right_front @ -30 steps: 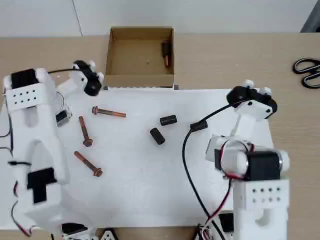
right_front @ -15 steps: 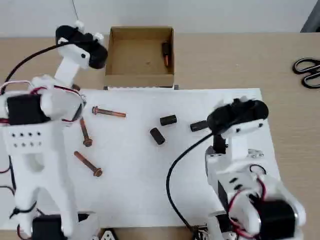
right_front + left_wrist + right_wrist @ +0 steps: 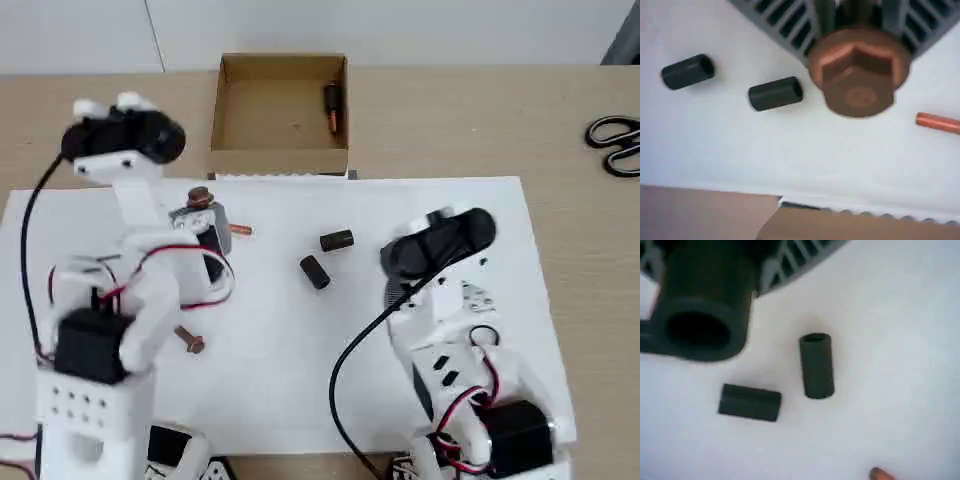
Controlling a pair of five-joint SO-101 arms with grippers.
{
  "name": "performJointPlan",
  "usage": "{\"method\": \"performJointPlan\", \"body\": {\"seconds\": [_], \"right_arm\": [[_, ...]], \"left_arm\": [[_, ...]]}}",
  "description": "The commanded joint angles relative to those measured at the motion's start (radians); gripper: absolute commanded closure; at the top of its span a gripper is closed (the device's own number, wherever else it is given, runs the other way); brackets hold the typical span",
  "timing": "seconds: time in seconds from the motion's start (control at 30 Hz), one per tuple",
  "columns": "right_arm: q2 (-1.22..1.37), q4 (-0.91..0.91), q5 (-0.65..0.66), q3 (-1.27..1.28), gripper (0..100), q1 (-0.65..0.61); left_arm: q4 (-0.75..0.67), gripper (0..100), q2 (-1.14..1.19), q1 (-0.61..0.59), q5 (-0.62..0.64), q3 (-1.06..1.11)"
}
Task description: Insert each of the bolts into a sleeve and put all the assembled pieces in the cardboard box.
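My left gripper (image 3: 200,213) is over the left part of the white sheet, shut on a copper bolt (image 3: 857,75) whose hex head (image 3: 199,195) faces the wrist camera. My right gripper (image 3: 399,257) is right of the sheet's middle, shut on a black sleeve (image 3: 702,315) with its open end toward the camera. Two more black sleeves (image 3: 337,240) (image 3: 314,271) lie between the arms. A second bolt's tip (image 3: 241,229) pokes out beside the left gripper. A third bolt's head (image 3: 191,344) shows under the left arm. The cardboard box (image 3: 228,110) at the back holds one assembled piece (image 3: 332,105).
The white sheet (image 3: 300,360) covers the wooden table. The box's front wall (image 3: 280,160) touches the sheet's far edge. Scissors (image 3: 615,140) lie at the far right. A black cable (image 3: 350,350) loops from the right arm across the sheet.
Both arms came down over the sheet. The left swung from beside the box to the bolts and now holds one. The right moved left over the rightmost sleeve and grips another one.
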Motion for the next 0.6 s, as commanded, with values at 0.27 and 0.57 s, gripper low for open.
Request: {"method": "performJointPlan", "body": {"seconds": [0.27,0.57], "right_arm": [[-0.208,-0.188,0.071,0.279,99.5,-0.269],[-0.283,-0.265,0.074,0.41,99.5,-0.407]], "left_arm": [[-0.359,100,-0.509,0.023,0.222,0.458],[-0.393,100,-0.783,0.026,0.23,0.661]]}}
